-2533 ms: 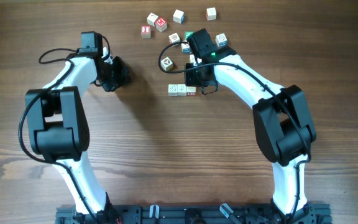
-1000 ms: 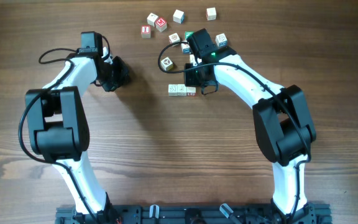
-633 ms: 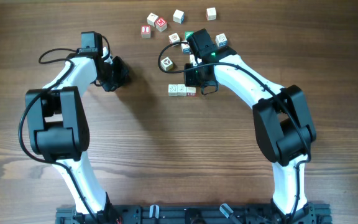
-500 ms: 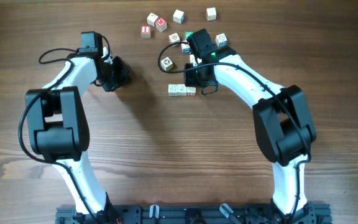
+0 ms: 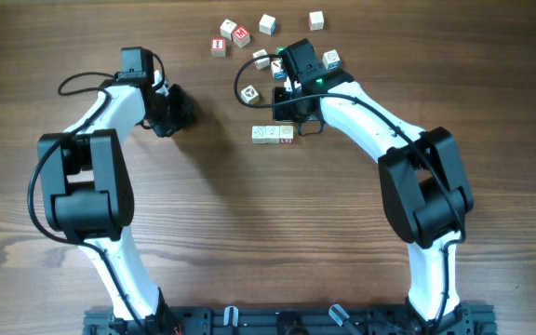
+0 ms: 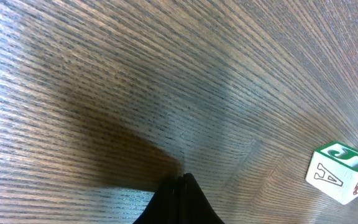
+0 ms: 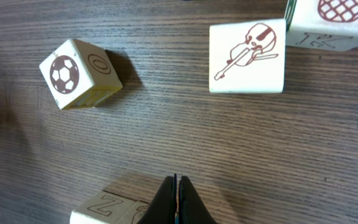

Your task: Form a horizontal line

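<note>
Line (image 5: 273,134) lies near the middle of the counter (image 5: 249,233), just on the robot's side of your right hand (image 7: 176,198). It is three pale cubes touching edge to edge, with a red mark at the end nearest that hand.

Your right hand is clenched on nothing, its fingertips pressed together over bare wood. At the bottom edge of its wrist view a Z cube (image 7: 104,211) lies just beside the tips. It is probably one of the line's, though that sliver is too small to be sure. Your left hand (image 6: 182,198) is also clenched and empty, well apart from the line.

Loose cubes (image 5: 240,35) are scattered beyond the line. The ball cube (image 7: 79,74) sits skewed and the violin cube (image 7: 247,59) squarer, both apart from your right hand.

Expect these cubes to be light, hard and stiff. They should not give under the fingers, and nothing about them looks fragile. The faces look smooth, so a cube will likely slide on the wood at a slight nudge, and a push on one cube of the line will carry into its neighbours.

To add a cube, unclench first, then take it on two opposite flat side faces, low and square, never across corners. The skewed ball cube would need your wrist turned to match it. For a cube already in the line, grip the near and far faces, because the touching sides leave no room for a finger.
</note>
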`<state>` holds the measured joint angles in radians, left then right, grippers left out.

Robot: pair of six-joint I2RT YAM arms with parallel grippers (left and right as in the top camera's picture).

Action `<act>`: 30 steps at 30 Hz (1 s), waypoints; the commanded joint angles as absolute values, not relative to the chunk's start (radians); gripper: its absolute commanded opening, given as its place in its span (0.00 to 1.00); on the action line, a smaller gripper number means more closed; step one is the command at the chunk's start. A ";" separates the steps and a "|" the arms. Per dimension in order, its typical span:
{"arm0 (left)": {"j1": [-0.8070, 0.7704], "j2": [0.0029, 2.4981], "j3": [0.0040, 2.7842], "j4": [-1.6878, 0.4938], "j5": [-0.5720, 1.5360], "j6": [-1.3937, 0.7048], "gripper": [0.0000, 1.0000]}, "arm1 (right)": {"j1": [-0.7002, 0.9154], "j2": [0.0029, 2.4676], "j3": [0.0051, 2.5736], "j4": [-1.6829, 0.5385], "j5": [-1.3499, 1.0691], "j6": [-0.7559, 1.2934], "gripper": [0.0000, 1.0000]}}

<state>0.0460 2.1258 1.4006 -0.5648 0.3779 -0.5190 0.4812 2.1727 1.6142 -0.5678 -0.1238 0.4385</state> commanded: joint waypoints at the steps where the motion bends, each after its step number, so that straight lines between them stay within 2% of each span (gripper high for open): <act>1: 0.048 2.193 1.355 -0.572 0.249 -0.529 0.04 | 0.482 2.153 1.609 -0.563 -0.131 0.418 0.05; 7: 0.048 2.193 1.355 -0.572 0.249 -0.495 0.04 | 0.467 2.114 1.610 -0.595 -0.018 0.423 0.05; 12: 0.020 2.193 1.355 -0.516 0.373 -0.317 0.04 | 0.441 2.055 1.610 -0.739 0.162 0.530 0.04; 16: -0.044 2.193 1.355 -0.461 0.379 -0.261 0.04 | 0.421 2.075 1.608 -0.825 0.156 0.524 0.05; 22: -0.129 2.193 1.355 -0.464 0.278 -0.262 0.04 | 0.421 2.091 1.607 -0.823 0.086 0.494 0.05; 30: -0.154 2.193 1.355 -0.467 0.233 -0.262 0.04 | 0.421 2.160 1.589 -0.812 0.027 0.496 0.05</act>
